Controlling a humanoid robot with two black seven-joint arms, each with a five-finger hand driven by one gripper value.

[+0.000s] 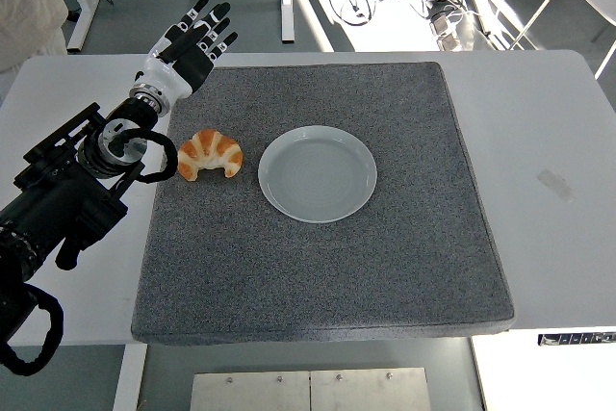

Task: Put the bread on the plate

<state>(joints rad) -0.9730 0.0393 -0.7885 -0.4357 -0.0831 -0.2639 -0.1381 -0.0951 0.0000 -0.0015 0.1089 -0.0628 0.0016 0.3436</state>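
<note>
Mat (318, 267): lower half and right side bare, open to passage.
Plate (318, 173): at frame centre, nothing on it, clear from above and from the right.
Croissant (209, 154): just left of the plate, apart from its rim; a narrow gap between them.
Left hand (192, 38): upper left of frame, fingers spread, above the mat's far-left corner; its arm occupies the left edge.
Table (549, 141): right side bare.

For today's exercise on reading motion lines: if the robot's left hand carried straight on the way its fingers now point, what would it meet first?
The left hand, fingers spread and holding nothing, points up and to the right, away from the golden croissant and the round pale plate. Its line crosses the far corner of the grey mat and looks free; depth is unclear.
</note>
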